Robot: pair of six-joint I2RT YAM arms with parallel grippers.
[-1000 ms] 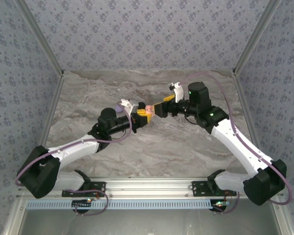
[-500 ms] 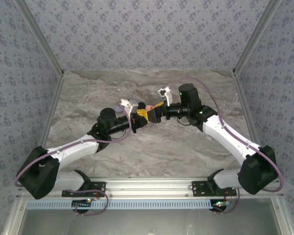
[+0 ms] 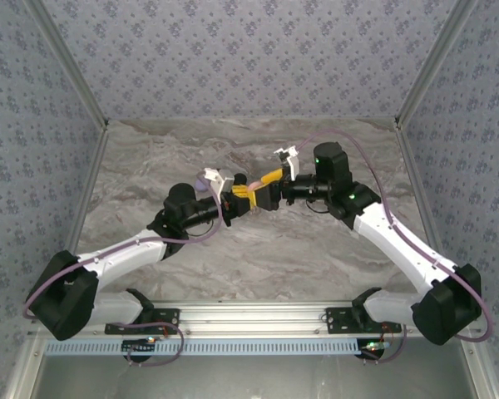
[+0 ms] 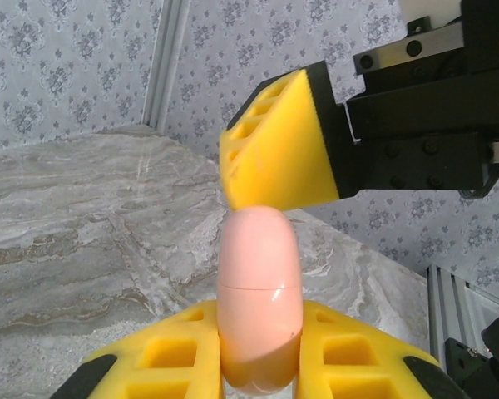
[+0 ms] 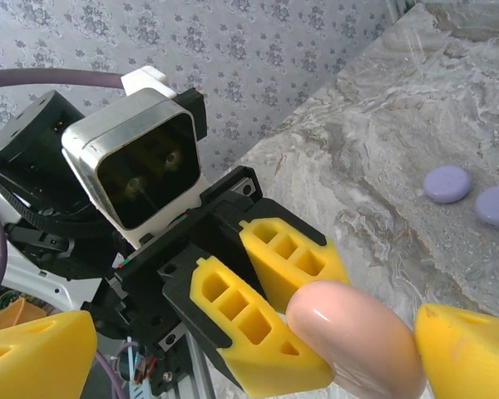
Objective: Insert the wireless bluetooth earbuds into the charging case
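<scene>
Pink charging case [image 4: 259, 303]: pill-shaped, seam closed, standing on end. You see it rise from the 6 o'clock edge of the left wrist view. From the top camera the same case [image 3: 254, 183] hangs above mid-desk, at 12 o'clock from the two bases, where the arms meet.

Left jaws: narrow and clamped on the case's lower half, with a yellow pad [image 4: 349, 349] pressed to each side.

Right jaws: spread wide and straddling the case. One yellow finger [image 4: 279, 145] sits at 12 to 1 o'clock just over the case's top. You cannot tell whether it touches. In the right wrist view its own fingers stand well apart, at 8 o'clock [image 5: 37, 353] and 4 o'clock [image 5: 470, 353]. The case's rounded end is between them, close against the 4 o'clock one.

Beyond that, the left wrist's silver camera box [image 5: 141, 166] is at 10 o'clock. Two lilac round discs [image 5: 447, 184] lie side by side on the marbled desk [image 3: 316, 249] at 3 o'clock, well apart from the case.
</scene>
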